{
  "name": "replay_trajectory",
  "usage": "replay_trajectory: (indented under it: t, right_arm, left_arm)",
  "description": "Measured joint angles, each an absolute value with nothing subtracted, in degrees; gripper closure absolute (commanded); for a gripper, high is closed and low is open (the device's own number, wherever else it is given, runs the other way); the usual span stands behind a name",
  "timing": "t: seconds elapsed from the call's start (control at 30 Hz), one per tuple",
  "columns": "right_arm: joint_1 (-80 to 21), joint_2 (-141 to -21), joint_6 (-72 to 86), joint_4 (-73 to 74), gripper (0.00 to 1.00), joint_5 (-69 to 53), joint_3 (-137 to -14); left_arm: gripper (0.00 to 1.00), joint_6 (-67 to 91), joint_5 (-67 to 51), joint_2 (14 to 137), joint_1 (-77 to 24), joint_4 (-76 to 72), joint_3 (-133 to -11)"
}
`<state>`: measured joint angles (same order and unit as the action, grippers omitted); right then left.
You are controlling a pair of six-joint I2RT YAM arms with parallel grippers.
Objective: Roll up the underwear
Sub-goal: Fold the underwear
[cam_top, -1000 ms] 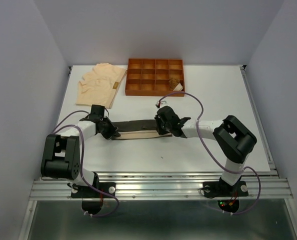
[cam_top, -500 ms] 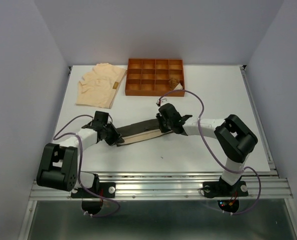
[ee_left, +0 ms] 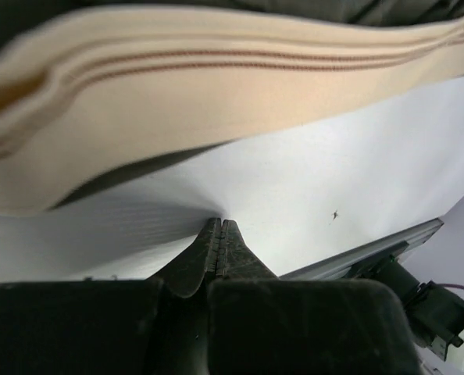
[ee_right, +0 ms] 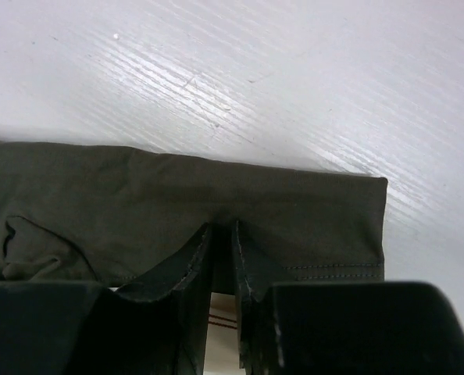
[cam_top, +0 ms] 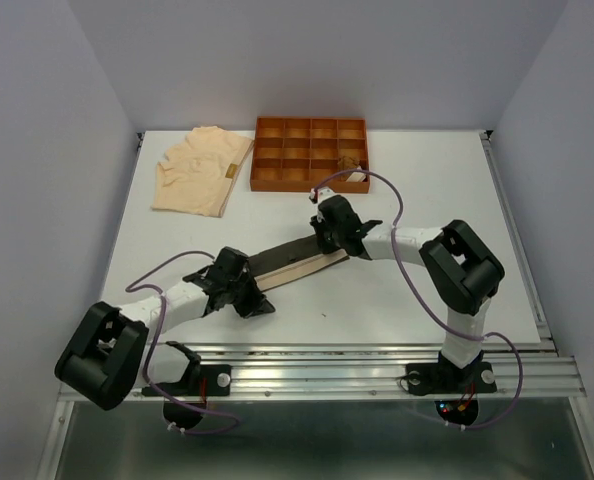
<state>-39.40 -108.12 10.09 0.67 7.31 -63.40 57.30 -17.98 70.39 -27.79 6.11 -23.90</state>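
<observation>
Dark underwear (cam_top: 289, 258), folded into a long strip with its cream waistband (cam_top: 302, 270) along the near side, lies slantwise at mid-table (cam_top: 427, 290) between our two arms. A second ago the strip lay nearly level. Since then the left arm has swung toward the table's near edge and the strip's left end has come with it, while the right end has stayed close to where it was. We judge that this was a repositioning and that the rolling itself has not begun, since no turn of cloth shows at either end.

From overhead we also see the peach underwear (cam_top: 199, 170) lying flat at the far left, well apart. A small brown bundle (cam_top: 349, 162) sits in a compartment of the tray (cam_top: 307, 186). Only the wrist cameras settle the fingers:

- **Left gripper** (ee_left: 219, 226): it is pressed fully closed with its tips on the bare table, holding nothing. The waistband's edge rides just ahead of it.
- **Right gripper** (ee_right: 220, 234): it stands narrowly parted with its tips down on the dark cloth near the strip's squared end. We cannot tell whether a fold is pinched between them.
</observation>
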Motion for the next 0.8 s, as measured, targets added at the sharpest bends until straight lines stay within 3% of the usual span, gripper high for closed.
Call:
replay_trajectory:
  t: [0.2,0.27,0.3,0.37,0.43,0.5,0.53,0.57,0.8]
  right_arm:
    - [-39.4,-108.2,9.1,-0.4,0.68,6.0,-64.0]
    - [-39.4,-107.7,8.2,-0.4,0.62,6.0,-65.0]
    - [-39.4,-107.1,7.6,-0.3,0.57,5.9,-65.4]
    - [-39.4,-105.3,6.7,-0.2,0.49,4.8,-66.1]
    - [-39.4,-102.1,6.3,-0.2,0.44,2.3,-66.8]
    - [-39.4,-99.1,6.8,-0.3,0.24,0.0,-66.8]
    - [-39.4,-97.2,7.8,-0.4,0.08,-0.7,-66.5]
    - [-39.4,-95.7,8.6,-0.5,0.0,-1.3,-66.1]
    - [-39.4,-87.1,17.7,-1.2,0.0,-2.8,-55.1]
  left_arm:
    - [0.96,60.5,-16.1,67.3,-33.5,6.2,-23.8]
    - [0.8,60.5,-14.3,65.0,-34.1,8.6,-25.6]
    - [0.64,60.2,-12.7,63.9,-34.1,10.6,-27.3]
    - [0.54,59.5,-9.7,62.3,-34.2,14.5,-31.4]
    - [0.36,58.8,-4.8,60.6,-34.3,18.1,-37.2]
    - [0.29,58.3,-0.9,59.1,-34.3,20.1,-41.0]
    - [0.25,57.9,2.1,58.0,-33.8,21.6,-43.3]
    - [0.25,57.7,3.7,57.4,-33.4,22.1,-44.4]
    - [0.27,51.2,3.2,62.0,-23.8,19.8,-45.4]
